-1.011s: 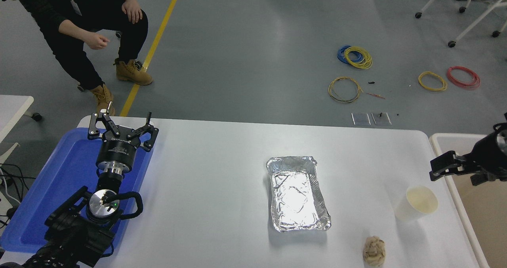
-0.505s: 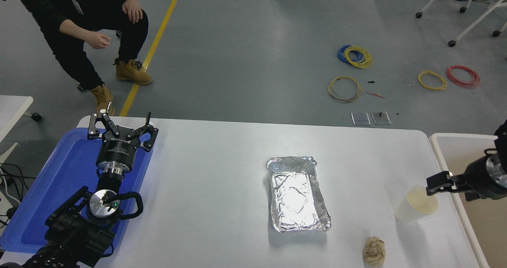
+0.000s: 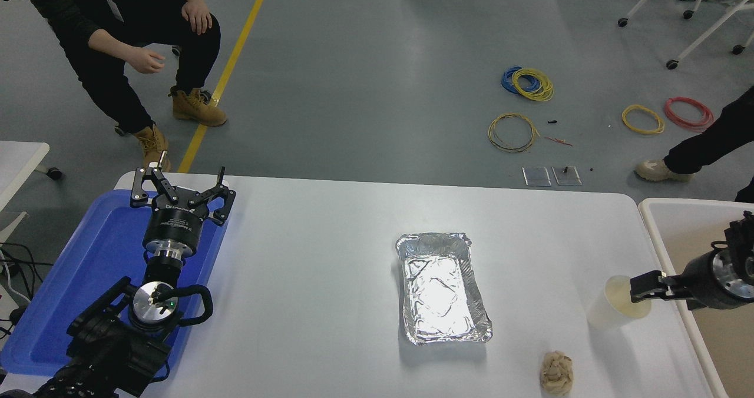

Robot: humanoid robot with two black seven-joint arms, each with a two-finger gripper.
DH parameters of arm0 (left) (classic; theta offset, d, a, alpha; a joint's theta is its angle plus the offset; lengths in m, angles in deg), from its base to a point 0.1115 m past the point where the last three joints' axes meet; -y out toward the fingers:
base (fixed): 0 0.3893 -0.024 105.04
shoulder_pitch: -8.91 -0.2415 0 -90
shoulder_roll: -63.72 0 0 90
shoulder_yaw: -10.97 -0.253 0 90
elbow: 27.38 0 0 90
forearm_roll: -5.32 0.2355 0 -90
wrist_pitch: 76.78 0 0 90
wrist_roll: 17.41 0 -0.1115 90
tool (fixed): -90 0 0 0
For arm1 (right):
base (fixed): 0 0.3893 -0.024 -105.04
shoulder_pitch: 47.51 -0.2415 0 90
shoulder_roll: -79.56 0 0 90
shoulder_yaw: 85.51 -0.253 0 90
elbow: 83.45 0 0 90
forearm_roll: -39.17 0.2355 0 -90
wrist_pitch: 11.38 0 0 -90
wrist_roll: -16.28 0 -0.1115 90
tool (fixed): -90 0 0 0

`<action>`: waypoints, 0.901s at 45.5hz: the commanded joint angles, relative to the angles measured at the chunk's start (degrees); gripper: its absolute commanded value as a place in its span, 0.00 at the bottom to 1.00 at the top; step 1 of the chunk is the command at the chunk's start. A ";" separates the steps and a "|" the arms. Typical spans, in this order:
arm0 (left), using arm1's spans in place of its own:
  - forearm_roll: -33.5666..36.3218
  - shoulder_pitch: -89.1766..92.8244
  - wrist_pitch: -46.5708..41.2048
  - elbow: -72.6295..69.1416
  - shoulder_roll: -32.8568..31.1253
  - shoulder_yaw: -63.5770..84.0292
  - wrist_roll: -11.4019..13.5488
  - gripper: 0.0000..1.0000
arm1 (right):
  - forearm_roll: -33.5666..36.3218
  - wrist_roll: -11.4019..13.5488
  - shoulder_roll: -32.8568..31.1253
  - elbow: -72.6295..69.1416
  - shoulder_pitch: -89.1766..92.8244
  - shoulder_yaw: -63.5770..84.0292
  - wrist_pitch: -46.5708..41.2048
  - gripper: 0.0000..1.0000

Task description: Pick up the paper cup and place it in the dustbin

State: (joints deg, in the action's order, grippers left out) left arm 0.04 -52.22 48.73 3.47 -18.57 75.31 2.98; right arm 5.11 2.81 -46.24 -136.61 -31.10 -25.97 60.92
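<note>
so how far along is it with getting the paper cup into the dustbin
Early stage: nothing is binned. The paper cup stands upright on the white table, right of the foil tray. In hand: the right gripper sits at the cup's rim; whether it has closed on it cannot be told. Left to do: grasp if not already made, lift, carry right and drop it into the dustbin. The left gripper is parked open over the blue tray.

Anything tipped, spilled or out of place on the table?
Nothing spilled or tipped. The paper cup stands upright near the right edge, the right hand over its rim. The foil tray sits slightly skewed, its foil wrinkled; a crumpled paper ball lies loose nearby.
</note>
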 commanded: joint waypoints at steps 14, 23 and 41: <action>0.00 -0.04 0.00 0.00 0.02 0.00 0.00 1.00 | 0.04 -0.07 1.69 2.09 4.33 -0.31 3.29 0.50; 0.00 -0.04 0.00 0.00 0.02 0.00 0.00 1.00 | 0.04 -0.07 1.69 2.45 4.42 0.04 3.99 0.19; 0.00 0.05 0.00 0.00 -0.06 0.00 0.00 1.00 | 0.22 -0.16 1.87 2.18 3.19 -0.22 4.17 0.00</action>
State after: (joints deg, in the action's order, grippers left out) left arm 0.05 -52.21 48.72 3.46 -18.60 75.31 2.98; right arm 5.25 2.69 -44.48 -134.17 -27.12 -26.08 64.90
